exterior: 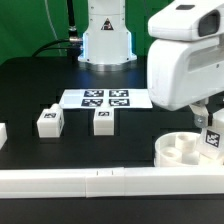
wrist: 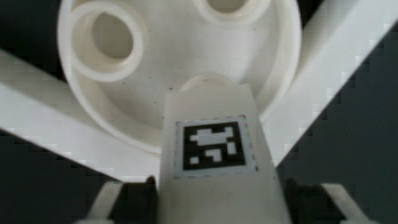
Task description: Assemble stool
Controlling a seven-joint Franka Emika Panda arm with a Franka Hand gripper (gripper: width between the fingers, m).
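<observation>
The round white stool disc (exterior: 186,148) lies on the black table at the exterior view's right, against the long white rail. In the wrist view the disc (wrist: 160,70) shows two socket holes. My gripper (exterior: 208,128) is shut on a white tagged leg (wrist: 217,150), held tilted just above the disc. The leg's tag also shows in the exterior view (exterior: 212,139). Two more tagged legs (exterior: 48,121) (exterior: 103,120) lie on the table near the marker board. A third white block (exterior: 3,133) shows at the left edge.
The marker board (exterior: 104,98) lies flat at the table's middle back. A long white rail (exterior: 100,181) runs along the front edge. The robot base (exterior: 106,40) stands behind the board. White rail bars (wrist: 338,110) flank the disc in the wrist view.
</observation>
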